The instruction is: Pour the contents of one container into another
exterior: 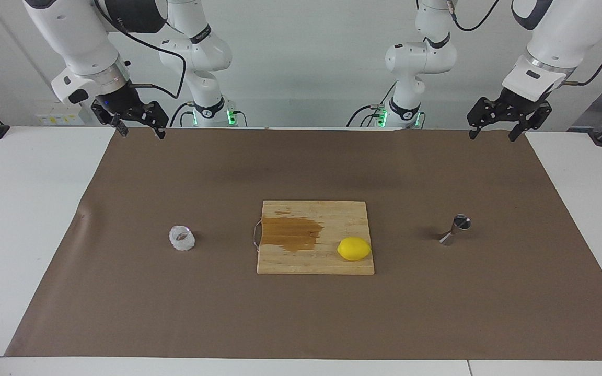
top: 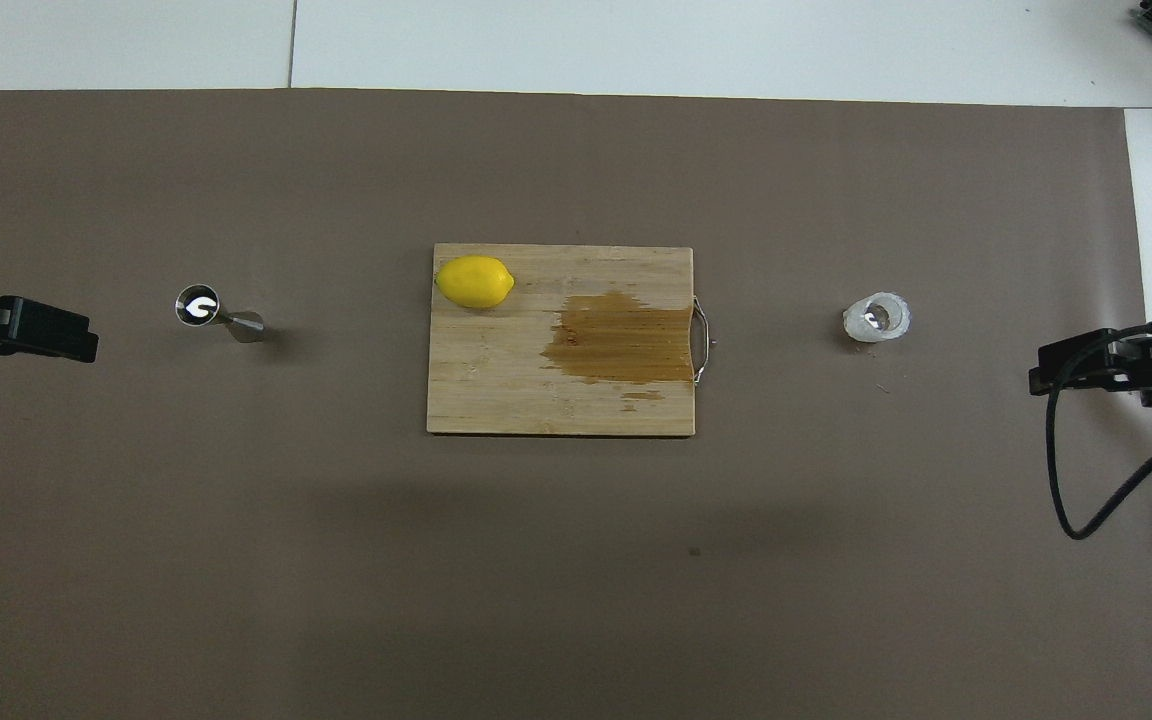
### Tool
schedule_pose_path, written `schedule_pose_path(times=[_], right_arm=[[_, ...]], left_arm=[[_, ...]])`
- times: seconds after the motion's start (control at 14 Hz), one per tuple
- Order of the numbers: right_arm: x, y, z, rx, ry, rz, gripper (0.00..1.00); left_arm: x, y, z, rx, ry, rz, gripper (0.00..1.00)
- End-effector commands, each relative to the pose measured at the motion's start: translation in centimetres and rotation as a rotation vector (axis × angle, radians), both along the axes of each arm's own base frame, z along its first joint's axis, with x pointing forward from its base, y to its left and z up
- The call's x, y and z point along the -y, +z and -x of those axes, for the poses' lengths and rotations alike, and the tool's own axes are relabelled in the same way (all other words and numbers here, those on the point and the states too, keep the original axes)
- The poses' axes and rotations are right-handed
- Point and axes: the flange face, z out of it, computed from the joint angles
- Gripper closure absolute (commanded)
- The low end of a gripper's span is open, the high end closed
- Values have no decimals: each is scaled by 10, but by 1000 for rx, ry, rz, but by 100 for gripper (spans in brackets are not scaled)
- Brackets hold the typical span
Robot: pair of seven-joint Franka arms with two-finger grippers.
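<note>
Nothing of the pour has begun, by the look of it: both vessels stand untouched on the surface, well apart, with neither arm close to them. The picking up, the carrying across and the tipping are all left to do.

The two claws hang above opposite ends of the brown mat. The left claw (exterior: 491, 134) is over the middle of the side at the left arm's end, its fingers spread wide and holding nothing. The right claw (exterior: 141, 133) is over the middle of the side at the right arm's end, likewise spread and empty. Both arms wait.

Between them, three things lie in a row across the mat (exterior: 301, 318), a matte brown sheet with a slight wrinkle at one edge. The jigger (exterior: 455, 229) stands toward the left arm's end: polished steel, two cones joined at a narrow waist, its open mouth mirror-bright from above (top: 198, 305). In the middle is a pale wooden cutting board (exterior: 332, 263) with a wire handle and a dark wet-looking stain soaked into the grain. A smooth yellow lemon (exterior: 354, 248) rests on the board's farther corner on the jigger's side. Toward the right arm's end sits the glass cup (exterior: 182, 238), squat, clear and faceted, whitish and translucent, upright with its mouth open (top: 877, 317). Whether it holds liquid I cannot tell.
</note>
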Motion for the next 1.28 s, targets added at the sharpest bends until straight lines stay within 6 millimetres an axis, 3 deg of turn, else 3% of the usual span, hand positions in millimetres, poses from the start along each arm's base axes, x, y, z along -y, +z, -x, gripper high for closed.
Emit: schedule_pose_path(times=[0.0, 0.36, 0.5, 0.64, 0.86, 1.21], right_arm=[[4, 2, 0, 3, 4, 9, 0], [4, 2, 0, 3, 4, 9, 0], [4, 2, 0, 3, 4, 10, 0], [4, 2, 0, 3, 4, 9, 0], [4, 2, 0, 3, 4, 9, 0], [4, 2, 0, 3, 4, 10, 0]], left_arm=[[-6, -7, 12, -20, 20, 9, 0], [-16, -51, 20, -83, 324, 74, 0], [-32, -72, 21, -119, 553, 115, 0], [-47, -87, 30, -129, 761, 174, 0], [-53, -115, 50, -142, 1005, 242, 0], [-77, -135, 50, -221, 1416, 388, 0]])
